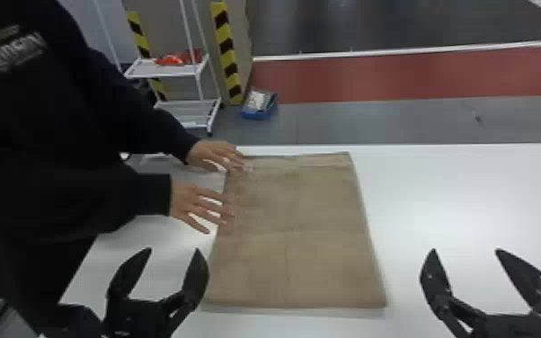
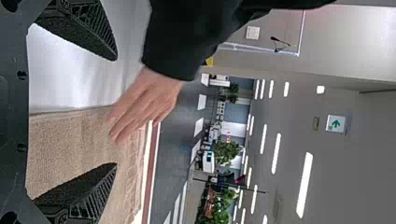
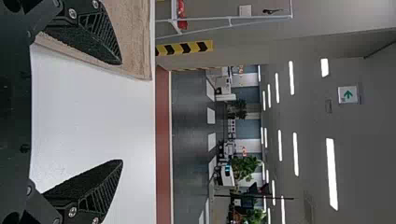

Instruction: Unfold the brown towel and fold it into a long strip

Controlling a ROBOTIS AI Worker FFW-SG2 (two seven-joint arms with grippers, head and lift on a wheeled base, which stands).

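White shelf rack (image 1: 141,68) seen beyond white table (image 1: 476,202), red item (image 1: 170,60) placed on its shelf. Hazard tape (image 1: 226,49) striped yellow and black; blue bin (image 1: 257,115) set on floor (image 1: 373,117) just beside. Green-arrow sign (image 3: 348,94), strip lights (image 3: 332,172) mounted overhead.

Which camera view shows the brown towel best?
Head view: the brown towel shows nearly whole, a person's hands overlapping its left edge. Left wrist view: a cropped part, with one hand over it. Right wrist view: a cropped part with one corner.
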